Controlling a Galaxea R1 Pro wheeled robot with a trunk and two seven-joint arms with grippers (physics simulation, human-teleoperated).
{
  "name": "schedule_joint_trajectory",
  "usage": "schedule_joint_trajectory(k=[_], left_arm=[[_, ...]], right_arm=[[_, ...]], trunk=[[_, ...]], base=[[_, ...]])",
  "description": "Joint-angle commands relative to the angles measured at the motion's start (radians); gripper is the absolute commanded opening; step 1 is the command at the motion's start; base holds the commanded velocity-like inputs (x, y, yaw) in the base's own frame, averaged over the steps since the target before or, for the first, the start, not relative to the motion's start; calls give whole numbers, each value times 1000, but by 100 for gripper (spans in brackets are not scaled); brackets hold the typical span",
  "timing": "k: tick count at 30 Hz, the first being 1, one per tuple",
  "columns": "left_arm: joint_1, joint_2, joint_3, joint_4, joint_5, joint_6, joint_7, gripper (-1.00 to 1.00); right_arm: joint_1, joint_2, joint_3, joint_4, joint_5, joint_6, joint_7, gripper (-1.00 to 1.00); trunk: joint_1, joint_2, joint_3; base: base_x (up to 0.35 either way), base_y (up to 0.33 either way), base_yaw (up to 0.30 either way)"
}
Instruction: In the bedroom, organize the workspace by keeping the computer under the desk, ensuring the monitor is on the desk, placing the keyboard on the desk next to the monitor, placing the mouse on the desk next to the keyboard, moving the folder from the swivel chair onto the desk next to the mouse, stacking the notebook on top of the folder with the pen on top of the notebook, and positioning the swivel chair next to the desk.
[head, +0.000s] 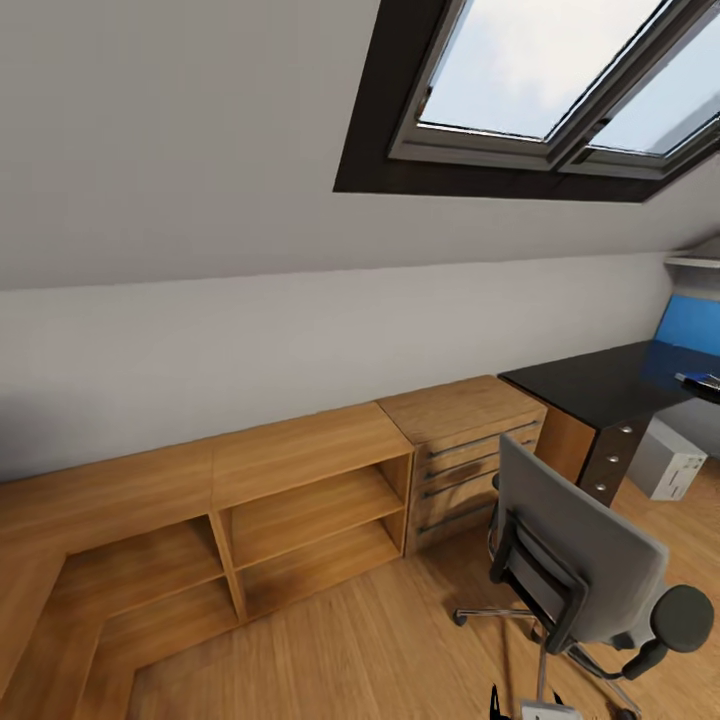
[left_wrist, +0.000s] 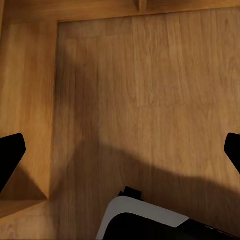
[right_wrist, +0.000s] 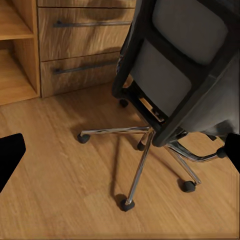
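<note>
The swivel chair (head: 585, 560) stands at the lower right of the head view, blocking the approach to the black bench (head: 600, 385). Bare wood floor (head: 340, 650) lies open at lower centre, before the low open shelves (head: 300, 515).

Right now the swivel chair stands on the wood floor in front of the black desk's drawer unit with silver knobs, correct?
Not quite: in the head view the swivel chair stands on the wood floor in front of the light-wood drawer cabinet, beside the black desk.
</note>
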Motion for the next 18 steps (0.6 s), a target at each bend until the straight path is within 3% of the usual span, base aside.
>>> schedule_joint_trajectory(k=[1, 18], left_arm=[[0, 1, -9, -2, 7, -2, 8, 100], [0, 1, -6, -2, 6, -4, 8, 100]], right_arm=[[-1, 0, 9, 1, -4, -1, -6, 100], [-1, 0, 9, 1, -4, -1, -4, 100]], trunk=[[1, -2, -4], [1, -2, -28]], base=[[0, 0, -124], [26, 18, -124]])
